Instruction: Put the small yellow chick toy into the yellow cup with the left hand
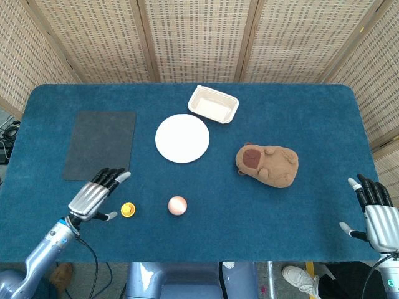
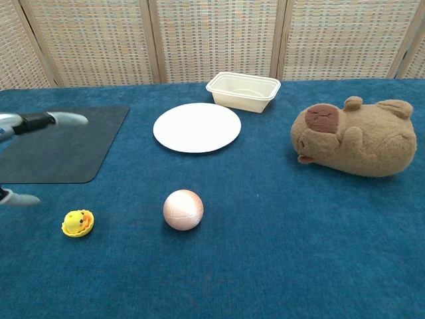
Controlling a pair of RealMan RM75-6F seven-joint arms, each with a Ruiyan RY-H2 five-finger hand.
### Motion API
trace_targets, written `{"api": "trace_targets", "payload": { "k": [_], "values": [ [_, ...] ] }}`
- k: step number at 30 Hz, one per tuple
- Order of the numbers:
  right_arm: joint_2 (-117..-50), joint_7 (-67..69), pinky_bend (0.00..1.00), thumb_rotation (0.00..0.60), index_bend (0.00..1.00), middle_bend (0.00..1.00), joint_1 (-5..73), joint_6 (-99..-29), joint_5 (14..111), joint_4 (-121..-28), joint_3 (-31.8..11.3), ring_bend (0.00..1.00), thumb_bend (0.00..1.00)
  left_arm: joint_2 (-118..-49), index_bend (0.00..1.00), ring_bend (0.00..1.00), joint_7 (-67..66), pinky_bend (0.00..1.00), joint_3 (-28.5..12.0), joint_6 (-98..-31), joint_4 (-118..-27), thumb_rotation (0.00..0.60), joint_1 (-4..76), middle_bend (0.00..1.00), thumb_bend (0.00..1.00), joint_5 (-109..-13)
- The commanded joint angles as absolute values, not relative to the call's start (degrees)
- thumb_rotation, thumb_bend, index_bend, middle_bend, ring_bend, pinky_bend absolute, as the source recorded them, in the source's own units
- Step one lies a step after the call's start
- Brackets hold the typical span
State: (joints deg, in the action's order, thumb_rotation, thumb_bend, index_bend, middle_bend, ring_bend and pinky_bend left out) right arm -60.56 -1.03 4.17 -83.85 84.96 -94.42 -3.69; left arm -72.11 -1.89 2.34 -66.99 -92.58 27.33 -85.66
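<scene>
Left hand [image 1: 93,198] hovers beside the chick toy [image 2: 77,220] in the yellow cup [image 2: 78,229], fingers spread, holding nothing; the chest view crops it.

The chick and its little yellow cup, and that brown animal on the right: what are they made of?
The chick and the cup look like smooth moulded plastic or rubber, evenly coloured, though too small to be sure. The brown animal looks like soft stuffed plush: its surface is fuzzy and its shape rounded and slumped.

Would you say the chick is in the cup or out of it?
In. The chick sits inside the cup, whose yellow rim rings it, and the left hand is clear of both.
</scene>
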Motion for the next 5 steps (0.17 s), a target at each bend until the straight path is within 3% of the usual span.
{"api": "trace_targets", "payload": {
  "k": [1, 5],
  "values": [
    [-60.38, -0.81, 0.0, 0.6, 0.08, 0.0, 4.08, -84.03, 85.28, -94.6, -3.57, 0.0, 0.0, -66.24, 0.0, 0.0, -0.99, 0.0, 0.94, -80.35, -96.89, 0.6, 19.24, 0.0, 0.16, -85.42],
    [-60.15, -0.51, 0.0, 0.6, 0.08, 0.0, 3.88, -84.56, 85.88, -94.83, -3.41, 0.0, 0.0, -64.65, 0.0, 0.0, -1.98, 0.0, 0.85, -87.96, -98.41, 0.6, 13.5, 0.0, 0.15, -83.49]
  ]
}}
